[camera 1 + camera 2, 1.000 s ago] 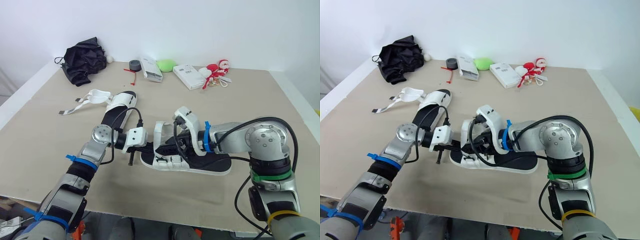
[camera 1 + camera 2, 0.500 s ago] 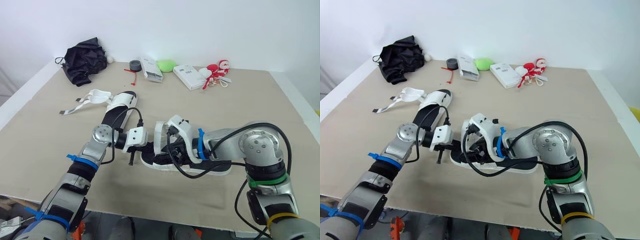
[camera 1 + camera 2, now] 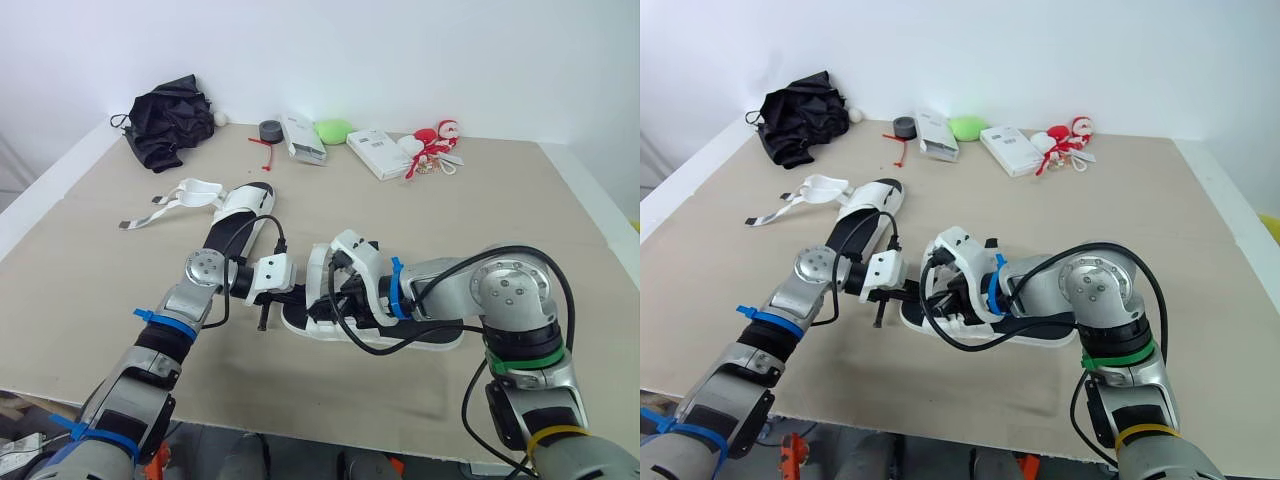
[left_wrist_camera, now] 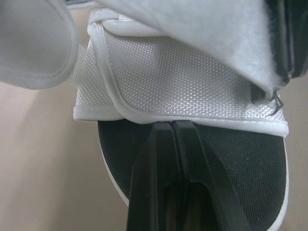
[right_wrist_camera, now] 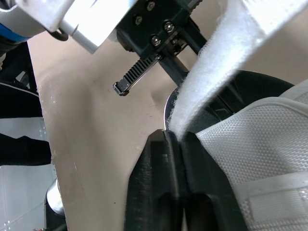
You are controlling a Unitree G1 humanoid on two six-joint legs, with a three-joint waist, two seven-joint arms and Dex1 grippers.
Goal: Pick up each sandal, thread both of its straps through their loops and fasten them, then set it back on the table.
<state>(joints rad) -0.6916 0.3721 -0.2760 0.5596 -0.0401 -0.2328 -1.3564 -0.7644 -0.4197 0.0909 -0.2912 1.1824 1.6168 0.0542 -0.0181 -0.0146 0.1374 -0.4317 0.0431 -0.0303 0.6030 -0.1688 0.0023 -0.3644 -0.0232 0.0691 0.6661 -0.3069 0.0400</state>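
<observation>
Right wrist view: right gripper [image 5: 175,137] fingers pinch the white strap [image 5: 211,72] at its lower end; strap runs up and away from the tips. Left wrist view: left gripper [image 4: 172,126] fingers pressed together, tips right at the hem of the mesh band [image 4: 183,77] over the black footbed. Can't tell if anything is caught between them.

Sandal [image 3: 435,330] lies flat on the table [image 3: 520,210], near the front edge, with both grippers crowded at its toe end. Second sandal [image 3: 235,215] lies further back on the left, straps loose, untouched.

Risks, judged from this:
- Strap looks thin and is held only at the tips, so a pull could slide it out of the pinch.
- Left hold on the sandal is unsure. If it is not really clamped, the sandal drags across the table when the strap is pulled.
- Grippers sit just beside each other, so a small turn of either wrist could knock the other.
- Right arm cable [image 3: 352,335] loops low beside the sandal and could snag.
- Loop is hidden, so alignment for threading can't be checked.

Surface: flat matte beige board, pale rim, plenty of bare space around the sandal. Clutter along the far edge, well apart from the work: black cloth [image 3: 165,120], tape roll [image 3: 269,130], two boxes [image 3: 302,138], green lump [image 3: 333,130], red-white toys [image 3: 432,140]. Plain white wall behind.
</observation>
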